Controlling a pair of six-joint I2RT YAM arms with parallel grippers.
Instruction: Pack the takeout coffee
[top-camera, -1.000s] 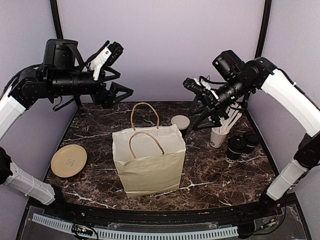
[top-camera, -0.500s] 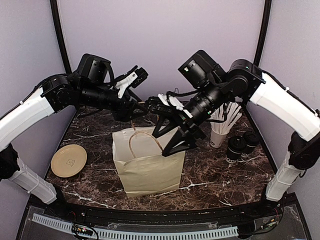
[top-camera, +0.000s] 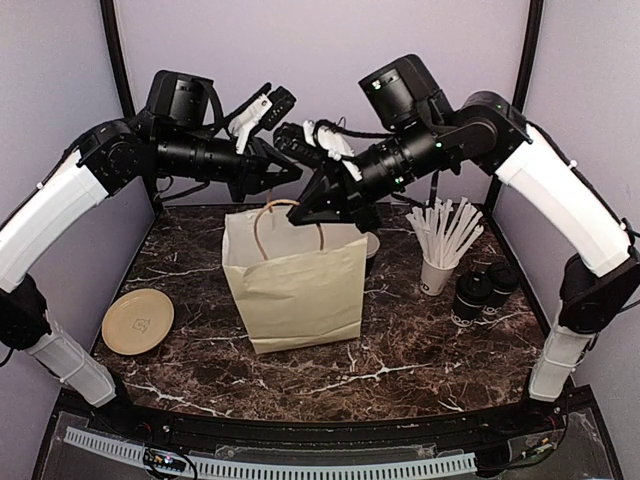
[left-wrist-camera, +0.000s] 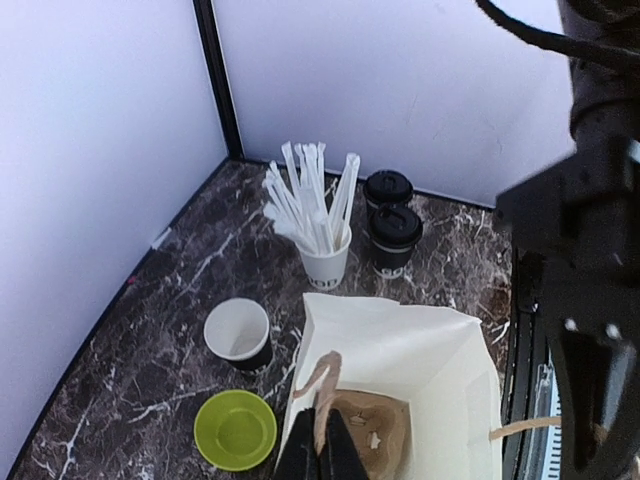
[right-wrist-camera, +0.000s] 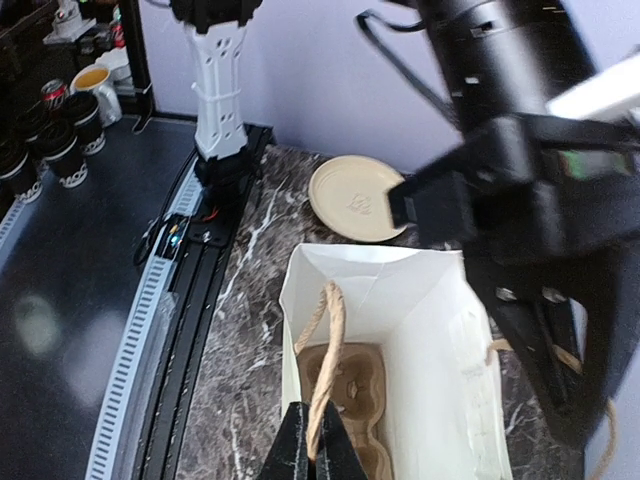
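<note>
Both pincers are clamped on the paper bag (top-camera: 298, 290). The left gripper (left-wrist-camera: 322, 428) is closed on one rope handle (left-wrist-camera: 318, 385) and the right gripper (right-wrist-camera: 308, 422) on the other handle (right-wrist-camera: 326, 345), so the mouth gapes upward between them. Straight down from the right gripper's tips, a cardboard cup carrier (right-wrist-camera: 345, 395) lies on the bag's floor with its sockets empty. None of the coffee is packed yet. The two lidded cups (top-camera: 484, 288) stand upright on the table, touching or nearly so, well below the right gripper and out towards that arm's own base. Part of the bag lies between them and the left gripper. The open cup (left-wrist-camera: 238, 335) stands just beside the bag's far wall, below and ahead of the left gripper, with a green bowl (left-wrist-camera: 236, 430) near it (the overhead view almost hides this cup behind the bag). The straw cup (left-wrist-camera: 325, 262) stands between the open cup and the lidded pair. All three cups have a vertical long axis, matching the upward-facing mouth. The right arm looks nearer the lidded pair, so it would probably have to let go of its handle and reach down and outward while the left gripper keeps the bag up.
</note>
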